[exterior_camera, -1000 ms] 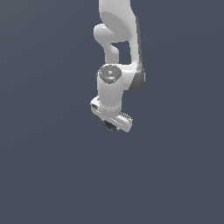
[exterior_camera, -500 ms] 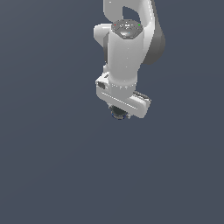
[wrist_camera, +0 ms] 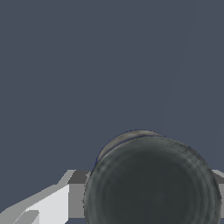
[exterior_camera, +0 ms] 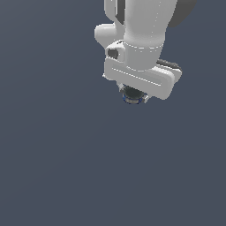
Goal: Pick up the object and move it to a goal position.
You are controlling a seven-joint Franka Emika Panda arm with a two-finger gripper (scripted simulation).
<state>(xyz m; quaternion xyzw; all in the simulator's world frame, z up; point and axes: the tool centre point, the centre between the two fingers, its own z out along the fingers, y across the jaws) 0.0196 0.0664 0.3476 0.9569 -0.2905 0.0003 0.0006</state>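
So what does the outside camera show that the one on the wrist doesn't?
Only the exterior view shows the white arm and the gripper body from outside, with the can peeking out beneath it, showing a bit of blue band. Only the wrist view shows the can's dark round top up close, filling much of the picture, with a grey finger beside it. Both show the can at the gripper against plain dark grey ground; neither shows a goal marker.
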